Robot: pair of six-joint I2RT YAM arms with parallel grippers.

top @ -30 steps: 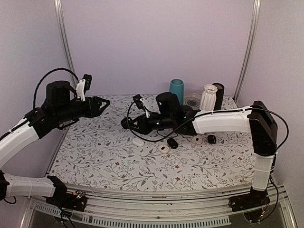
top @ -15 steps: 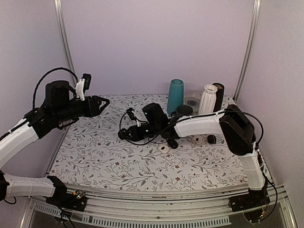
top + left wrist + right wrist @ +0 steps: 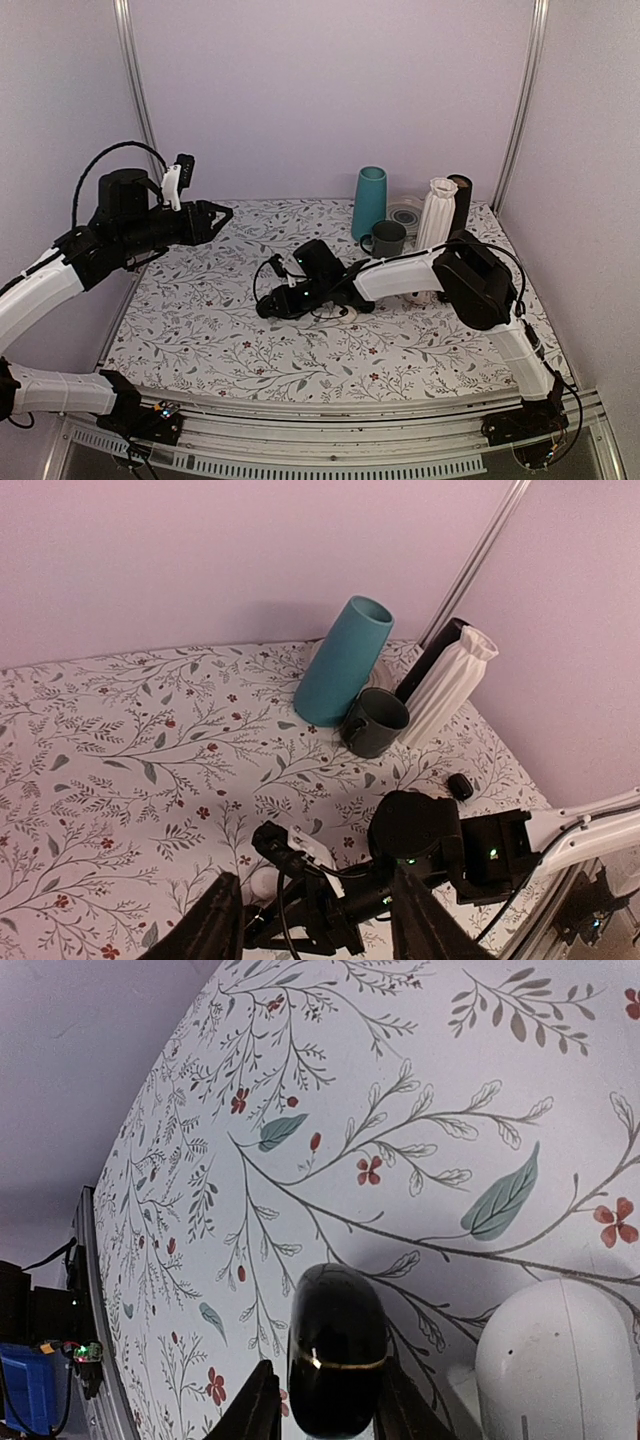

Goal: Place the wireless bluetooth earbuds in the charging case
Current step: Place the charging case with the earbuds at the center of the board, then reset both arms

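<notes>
A glossy black oval charging case (image 3: 335, 1350) lies closed on the flowered table between the fingers of my right gripper (image 3: 322, 1400). The jaws stand open, with a thin gap showing on the left side of the case. A white oval case (image 3: 560, 1360) rests right beside it. In the top view the right gripper (image 3: 263, 307) is low over the table's middle. One tiny dark earbud (image 3: 460, 786) sits on the table near the right arm. My left gripper (image 3: 225, 212) hovers high at the left, open and empty, its fingers (image 3: 225, 920) framing the scene below.
At the back stand a teal vase (image 3: 370, 200), a dark mug (image 3: 387, 238), a white ribbed vase (image 3: 438, 210) and a black cylinder (image 3: 462, 200). Metal frame posts (image 3: 520, 100) rise at the rear corners.
My right arm has moved down toward the table with the black case, and its jaws have widened slightly. The left arm has stayed put.
</notes>
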